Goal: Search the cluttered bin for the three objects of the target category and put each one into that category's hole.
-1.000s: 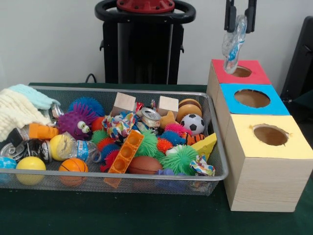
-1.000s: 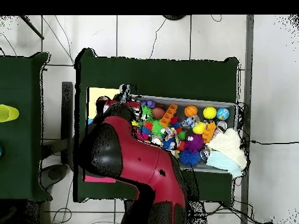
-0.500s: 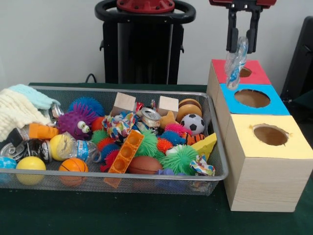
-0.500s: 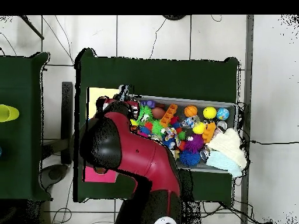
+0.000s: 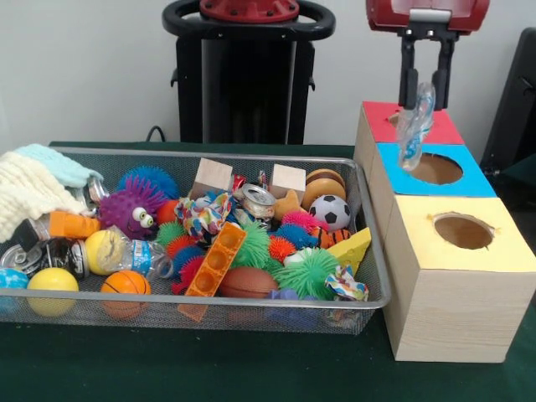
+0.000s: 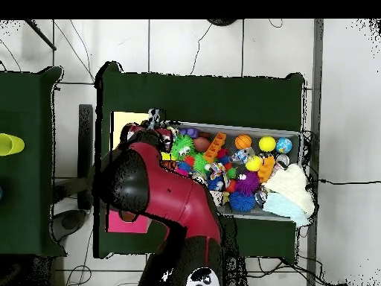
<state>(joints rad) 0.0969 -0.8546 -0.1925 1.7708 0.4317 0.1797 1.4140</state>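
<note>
In the front view my gripper (image 5: 425, 96) hangs at the upper right, shut on the top of a crumpled clear plastic bottle (image 5: 414, 130) with a blue label. The bottle dangles over the near edge of the red box (image 5: 440, 127), its lower end at the rim of the blue box's hole (image 5: 432, 168). The yellow box's hole (image 5: 463, 231) lies nearer the camera. A second clear bottle (image 5: 138, 255) lies in the mesh bin (image 5: 209, 303) at its left front. In the overhead view my red arm (image 6: 160, 195) covers the gripper and most of the boxes.
The bin is packed with spiky balls, sports balls, wooden blocks, an orange brick (image 5: 216, 260), a crushed can (image 5: 255, 199) and cloths (image 5: 33, 188) at the left end. The three boxes stand in a row right beside the bin's right wall.
My gripper has carried the bottle from above the red box's hole toward the blue box, moving mostly down and only a little across. The bin's contents have not moved.
</note>
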